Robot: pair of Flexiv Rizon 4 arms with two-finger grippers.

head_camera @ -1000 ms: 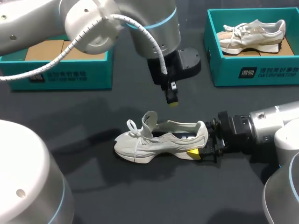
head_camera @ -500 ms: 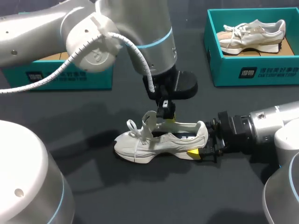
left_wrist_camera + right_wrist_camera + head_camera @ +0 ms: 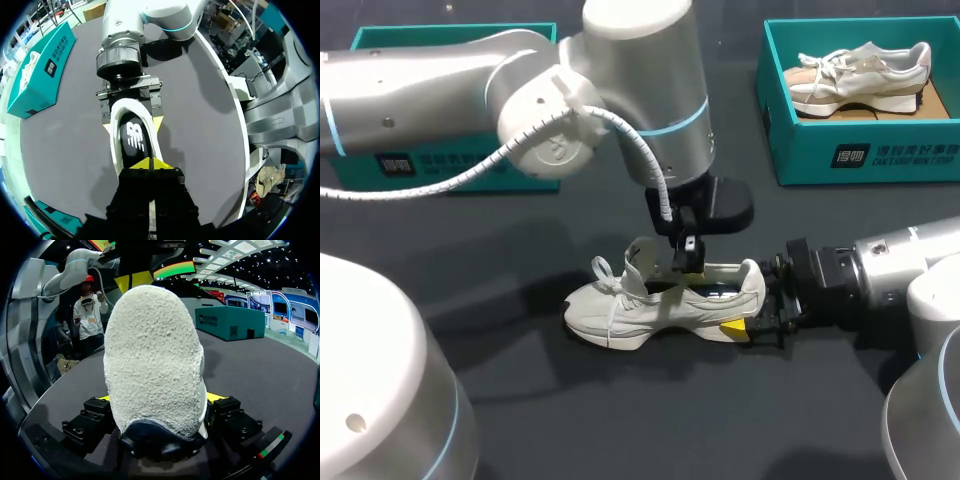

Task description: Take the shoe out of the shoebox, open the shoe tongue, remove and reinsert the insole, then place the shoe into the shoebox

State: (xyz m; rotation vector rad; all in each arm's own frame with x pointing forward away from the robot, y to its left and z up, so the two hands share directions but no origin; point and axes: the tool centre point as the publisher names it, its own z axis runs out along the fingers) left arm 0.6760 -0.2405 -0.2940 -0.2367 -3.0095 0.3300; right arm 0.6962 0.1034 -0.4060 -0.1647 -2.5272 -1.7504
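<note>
A white sneaker [image 3: 650, 305] lies on its sole on the dark table, toe to the left, tongue raised. My right gripper [image 3: 748, 305] is shut on its heel from the right, one yellow fingertip on each side. The right wrist view is filled by the heel [image 3: 152, 365] between those fingers [image 3: 160, 405]. My left gripper [image 3: 691, 268] is shut, its tips together, pointing down just above the shoe's opening. In the left wrist view its tips [image 3: 150, 164] sit just over the dark insole [image 3: 134, 142], with the right gripper [image 3: 132, 125] clamping the heel ahead.
A teal shoebox [image 3: 860, 155] at the back right holds another pale sneaker [image 3: 855, 70]. A second teal shoebox [image 3: 430, 165] stands at the back left, partly hidden by my left arm. Bare dark table lies in front of the shoe.
My left arm has come down and slightly right, bringing its shut gripper from above the table to just above the shoe's opening. The shoe and right gripper have stayed put.
</note>
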